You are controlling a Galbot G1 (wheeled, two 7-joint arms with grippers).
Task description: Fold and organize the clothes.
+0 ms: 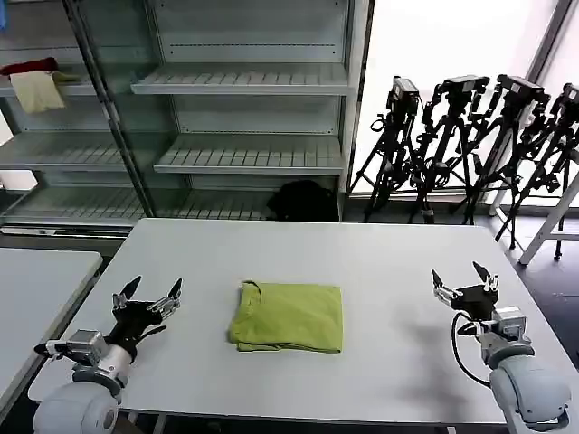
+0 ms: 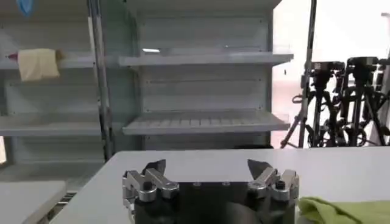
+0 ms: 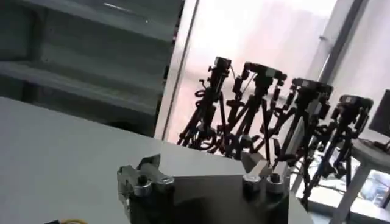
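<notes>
soft matt cotton t-shirt (image 1: 288,316), smooth matt white table (image 1: 380,262), ribbed metal shelves (image 1: 244,80), black metal tripods (image 1: 470,145)

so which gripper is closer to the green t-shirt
Left. The left gripper sits open just off the T-shirt, near its collar side; the right gripper, also open, is farther away across bare table.

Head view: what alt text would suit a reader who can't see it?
A folded lime-green T-shirt lies mid-table, untouched. The left gripper and right gripper hover apart at either side, fingers open, with shelves and tripods behind.
</notes>
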